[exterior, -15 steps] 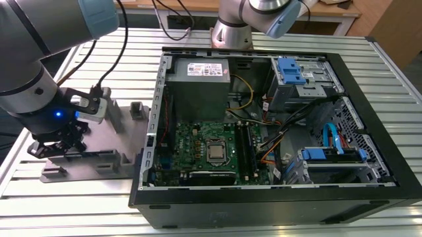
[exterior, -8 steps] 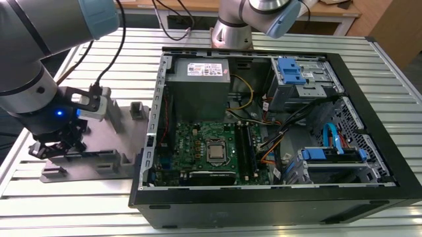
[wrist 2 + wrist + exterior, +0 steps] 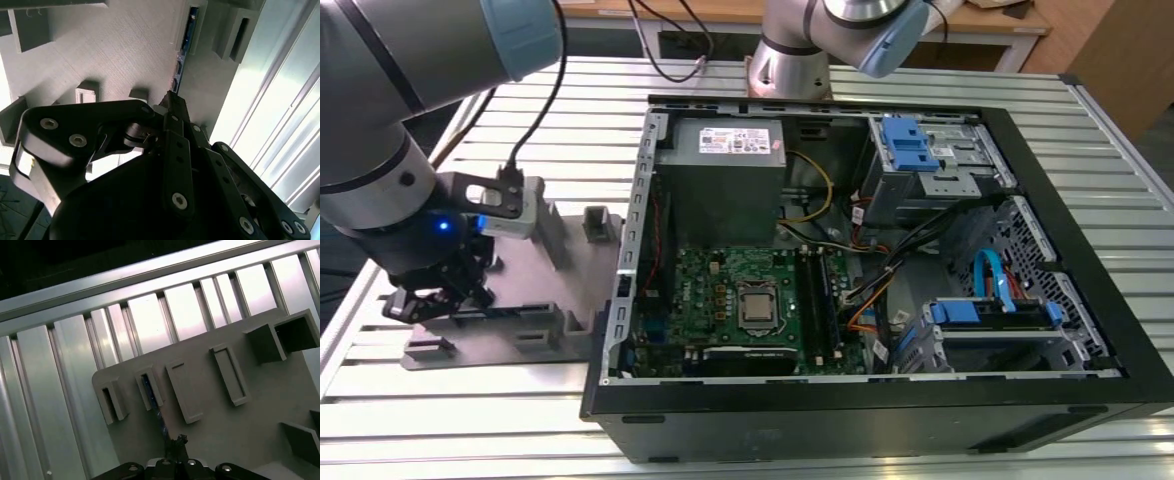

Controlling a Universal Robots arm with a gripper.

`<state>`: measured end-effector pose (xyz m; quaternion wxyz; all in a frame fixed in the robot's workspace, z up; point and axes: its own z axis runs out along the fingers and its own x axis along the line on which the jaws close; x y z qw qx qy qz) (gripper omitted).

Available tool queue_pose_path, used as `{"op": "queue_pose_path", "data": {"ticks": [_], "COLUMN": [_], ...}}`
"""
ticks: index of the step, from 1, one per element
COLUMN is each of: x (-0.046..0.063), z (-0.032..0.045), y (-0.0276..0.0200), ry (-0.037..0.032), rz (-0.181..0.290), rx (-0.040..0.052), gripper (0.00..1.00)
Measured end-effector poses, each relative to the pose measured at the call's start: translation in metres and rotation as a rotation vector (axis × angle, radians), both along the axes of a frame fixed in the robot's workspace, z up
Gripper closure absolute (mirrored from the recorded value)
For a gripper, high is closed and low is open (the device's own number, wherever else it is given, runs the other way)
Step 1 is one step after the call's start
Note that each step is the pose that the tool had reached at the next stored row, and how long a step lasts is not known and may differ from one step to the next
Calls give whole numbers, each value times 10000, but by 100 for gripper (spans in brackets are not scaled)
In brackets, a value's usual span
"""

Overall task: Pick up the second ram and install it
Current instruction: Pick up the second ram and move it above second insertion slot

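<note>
The second ram (image 3: 184, 45) is a thin dark strip standing on edge in a slot of the grey holder block (image 3: 520, 300), on the exterior view's left beside the computer case. It also shows in the first wrist view as the ram (image 3: 152, 395) running from its slot toward the fingertips. My gripper (image 3: 434, 298) is low over the block. In both wrist views the fingers (image 3: 172, 107) are drawn together over the near end of the strip, and the gripper (image 3: 176, 444) is shut on it. The strip still sits in its slot.
The open computer case (image 3: 1014, 130) lies on the slatted metal table (image 3: 454, 420). Its green motherboard (image 3: 707, 290) has long memory slots (image 3: 817, 300) beside the processor. Cables, drive cages and the power supply (image 3: 734, 150) crowd the case. A second arm's base (image 3: 787, 60) stands behind.
</note>
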<state>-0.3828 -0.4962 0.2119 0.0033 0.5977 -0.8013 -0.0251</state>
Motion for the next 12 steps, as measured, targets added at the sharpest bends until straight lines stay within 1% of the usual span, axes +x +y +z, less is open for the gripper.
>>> {"op": "queue_pose_path", "data": {"ticks": [3, 12], "x": [0, 0], "z": [0, 0], "y": [0, 0], "ry": [0, 0], "rz": [265, 798], "rx": [-1, 0], "gripper": [93, 93]}}
